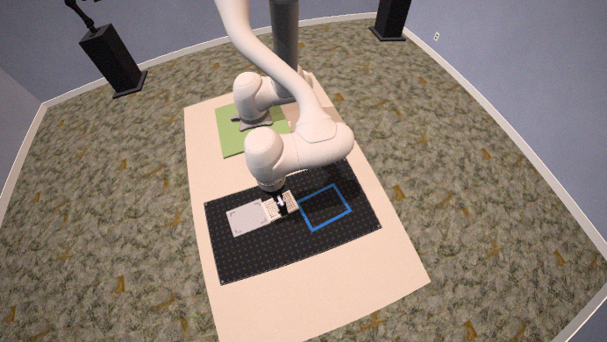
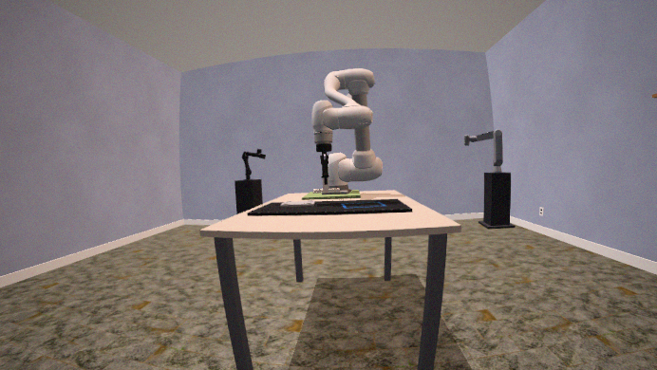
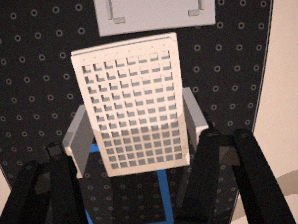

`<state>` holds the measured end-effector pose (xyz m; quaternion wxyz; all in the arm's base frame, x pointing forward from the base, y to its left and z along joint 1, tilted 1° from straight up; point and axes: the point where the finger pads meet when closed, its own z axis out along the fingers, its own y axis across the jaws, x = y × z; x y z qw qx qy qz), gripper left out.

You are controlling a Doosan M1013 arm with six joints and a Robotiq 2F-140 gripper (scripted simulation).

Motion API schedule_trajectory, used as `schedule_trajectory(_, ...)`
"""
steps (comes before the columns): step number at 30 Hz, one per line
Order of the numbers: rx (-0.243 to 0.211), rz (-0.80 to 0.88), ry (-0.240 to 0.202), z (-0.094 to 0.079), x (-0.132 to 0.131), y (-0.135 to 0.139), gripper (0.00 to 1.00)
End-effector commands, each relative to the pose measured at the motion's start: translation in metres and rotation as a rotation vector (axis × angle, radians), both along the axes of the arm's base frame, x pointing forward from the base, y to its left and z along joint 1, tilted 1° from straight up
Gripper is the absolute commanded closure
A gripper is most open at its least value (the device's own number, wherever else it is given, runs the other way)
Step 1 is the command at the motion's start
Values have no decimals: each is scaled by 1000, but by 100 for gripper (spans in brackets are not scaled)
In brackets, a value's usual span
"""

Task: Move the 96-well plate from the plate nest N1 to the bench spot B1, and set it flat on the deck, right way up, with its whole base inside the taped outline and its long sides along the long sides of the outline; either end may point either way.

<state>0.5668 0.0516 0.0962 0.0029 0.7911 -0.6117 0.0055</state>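
The white 96-well plate hangs in my gripper, which is shut on its long sides. It is held above the black deck, between the grey plate nest N1 and the blue taped outline B1. In the exterior view the gripper is well above the deck.
The black perforated deck lies on a beige table. The arm's base stands on a green mat behind the deck. Two black pedestals with small arms stand away from the table.
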Motion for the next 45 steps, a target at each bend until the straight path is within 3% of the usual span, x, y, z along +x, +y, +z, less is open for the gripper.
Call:
schedule_trajectory(1,-3,5,-10,1,6,16,100)
schedule_trajectory(45,-3,5,-10,-6,13,143,100)
